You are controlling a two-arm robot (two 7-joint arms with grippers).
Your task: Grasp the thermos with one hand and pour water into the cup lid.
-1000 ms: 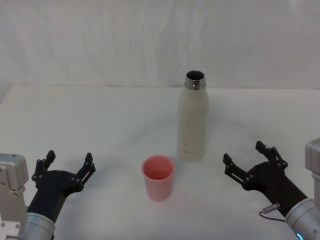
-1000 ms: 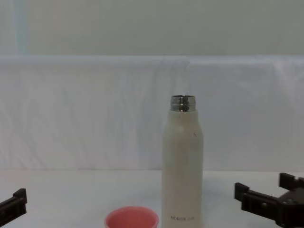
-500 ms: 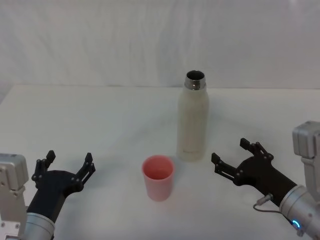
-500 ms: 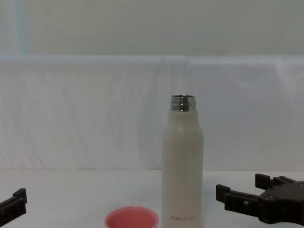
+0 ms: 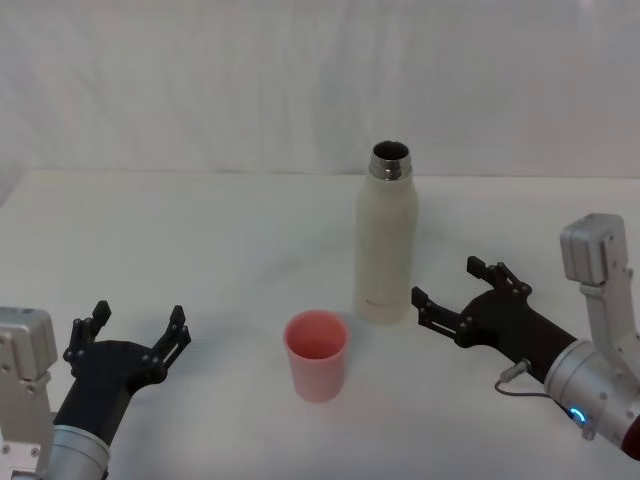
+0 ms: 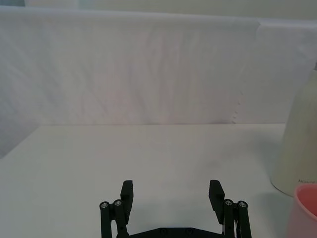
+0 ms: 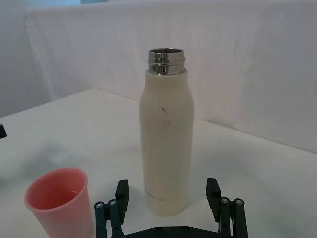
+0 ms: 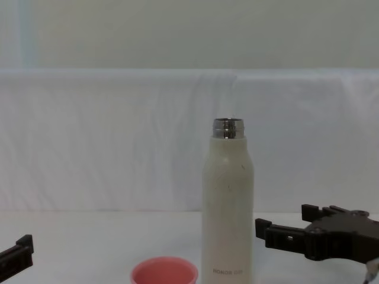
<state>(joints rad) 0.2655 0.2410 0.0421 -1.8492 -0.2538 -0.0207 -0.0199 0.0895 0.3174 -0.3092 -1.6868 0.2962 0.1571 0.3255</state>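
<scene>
Head view: the thermos (image 5: 386, 240) stands centre frame on the counter (image 5: 200, 230), cup lid (image 5: 317, 354) lower centre; the right gripper (image 5: 450, 292) has advanced from lower right to just beside the thermos, jaws wide open and empty. The left gripper (image 5: 134, 336) is parked lower left, jaws open. Right wrist view: thermos (image 7: 165, 139) sits just ahead of the jaws, ungrasped, so moving closer comes next.

Soft, even, bright light washes the white worktop (image 5: 200, 240), leaving faint shadows, mild overall softness and no harsh glare.
</scene>
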